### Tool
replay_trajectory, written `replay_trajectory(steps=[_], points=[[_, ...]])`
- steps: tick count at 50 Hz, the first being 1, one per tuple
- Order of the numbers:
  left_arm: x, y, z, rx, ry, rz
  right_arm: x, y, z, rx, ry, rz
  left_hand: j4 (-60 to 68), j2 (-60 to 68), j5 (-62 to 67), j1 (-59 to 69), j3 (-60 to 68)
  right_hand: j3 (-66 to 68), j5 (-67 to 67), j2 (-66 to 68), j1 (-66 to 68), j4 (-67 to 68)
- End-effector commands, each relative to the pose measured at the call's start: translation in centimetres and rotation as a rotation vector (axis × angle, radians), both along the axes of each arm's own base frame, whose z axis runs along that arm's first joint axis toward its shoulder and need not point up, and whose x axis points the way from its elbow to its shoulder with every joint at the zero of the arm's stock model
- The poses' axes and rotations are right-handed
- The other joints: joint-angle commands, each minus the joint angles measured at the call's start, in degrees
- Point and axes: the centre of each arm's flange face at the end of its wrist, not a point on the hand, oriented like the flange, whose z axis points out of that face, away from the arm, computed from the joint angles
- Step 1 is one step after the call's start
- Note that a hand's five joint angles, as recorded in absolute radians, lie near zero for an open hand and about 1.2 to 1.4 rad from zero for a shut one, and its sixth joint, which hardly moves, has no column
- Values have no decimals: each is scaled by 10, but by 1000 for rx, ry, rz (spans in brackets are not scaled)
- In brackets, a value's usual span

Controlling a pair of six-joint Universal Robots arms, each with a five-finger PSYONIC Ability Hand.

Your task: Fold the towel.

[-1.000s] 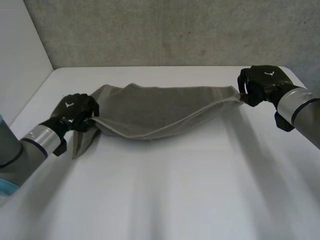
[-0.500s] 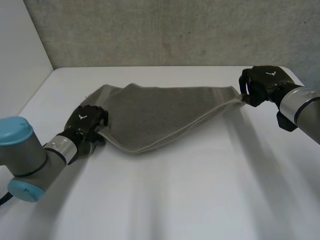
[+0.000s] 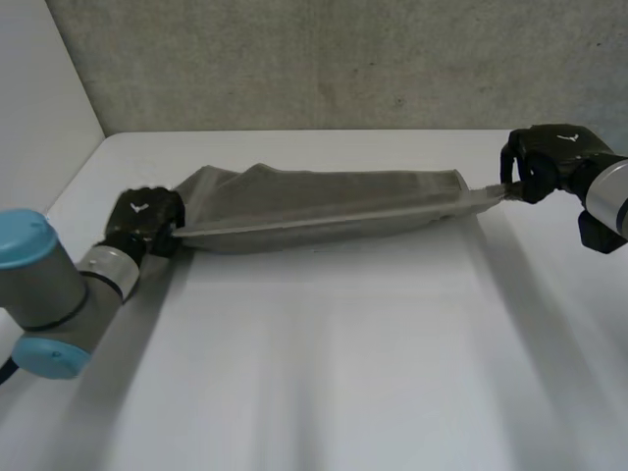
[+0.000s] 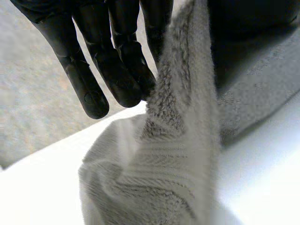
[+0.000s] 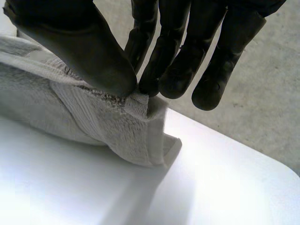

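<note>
**Tautly held: towel pinched at both ends across the table**

Nearest the camera in the head view lies a bare stretch of the white table [image 3: 343,383]. The left arm [image 3: 49,294] reaches in from the near left corner, its light-blue cap low beside the table edge.

Further in, the grey towel [image 3: 324,201] runs crosswise over the middle of the table. It is drawn into a long, narrow band between the two hands. Its near edge makes an almost straight line from one hand to the other, and the cloth behind it slopes down toward the table's far side.

The left hand [image 3: 145,218] holds the towel's left end. In the left wrist view its fingers [image 4: 117,65] hang nearly straight, with the towel [image 4: 183,131] passing up beside them and nipped against the thumb. Below the hand the cloth bunches in soft folds on the table.

The right hand [image 3: 549,162] sits a little farther back, at the table's right side, on the towel's right corner. In the right wrist view the thumb [image 5: 84,51] and fingertips meet on that corner of the towel [image 5: 98,119] and pinch it. The hem curls just under them, clear of the table [image 5: 220,187].

Beyond the table stands a rough grey wall [image 3: 343,59].
</note>
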Motion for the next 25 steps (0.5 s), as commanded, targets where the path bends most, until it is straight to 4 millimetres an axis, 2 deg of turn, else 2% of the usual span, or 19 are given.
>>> replay_trajectory(steps=[1, 3, 5, 6, 7, 8, 12, 15, 18, 19, 20, 21, 22, 25], points=[[16, 12, 32, -40, -45, 11, -6, 9, 1, 19, 34, 6, 4, 21, 57, 56, 16, 42, 39, 43, 54, 39], [14, 18, 36, -41, -65, -7, -5, 13, 1, 19, 43, 13, 3, 20, 55, 54, 14, 42, 39, 43, 54, 39], [11, 31, 48, -62, -108, -48, -5, 17, 6, 6, 50, 21, -1, 16, 52, 51, 11, 42, 39, 43, 54, 39], [11, 31, 48, -63, -109, -48, -6, 22, 13, -11, 52, 25, -1, 16, 52, 51, 11, 42, 39, 43, 54, 39], [11, 37, 57, -79, -131, -67, -7, 27, 21, -31, 50, 27, -1, 16, 52, 51, 11, 42, 39, 43, 54, 39], [10, 44, 64, -92, -153, -85, -7, 27, 21, -31, 49, 27, -2, 15, 50, 49, 9, 42, 39, 43, 54, 39], [9, 56, 71, -91, -181, -118, -10, 41, 34, -65, 43, 43, -2, 15, 50, 49, 9, 42, 39, 43, 54, 39], [7, 65, 73, -79, -186, -162, -10, 50, 27, -39, 38, 69, -16, 1, 36, 36, -4, 42, 39, 43, 54, 39], [6, 72, 65, -51, -184, -188, -8, 56, 19, -7, 35, 88, -16, 1, 36, 36, -5, 42, 39, 43, 54, 39], [6, 72, 65, -51, -184, -188, -5, 62, 10, 18, 30, 110, -16, 1, 36, 36, -5, -161, -164, -159, -149, -164], [6, 74, 61, -37, -184, -194, -2, 69, -1, 53, 29, 134, -16, 1, 36, 36, -5, -424, -427, -423, -412, -427], [7, 74, 58, -25, -183, -193, -2, 69, -1, 53, 29, 135, -16, 1, 36, 36, -5, -427, -430, -425, -415, -430], [7, 74, 58, -25, -183, -193, -1, 73, -14, 86, 34, 153, -16, 1, 36, 36, -5, -555, -558, -553, -543, -558], [11, 74, 51, -1, -182, -183, 1, 80, -36, 110, 71, 183, -23, -6, 30, 29, -11, -599, -601, -597, -586, -601]])
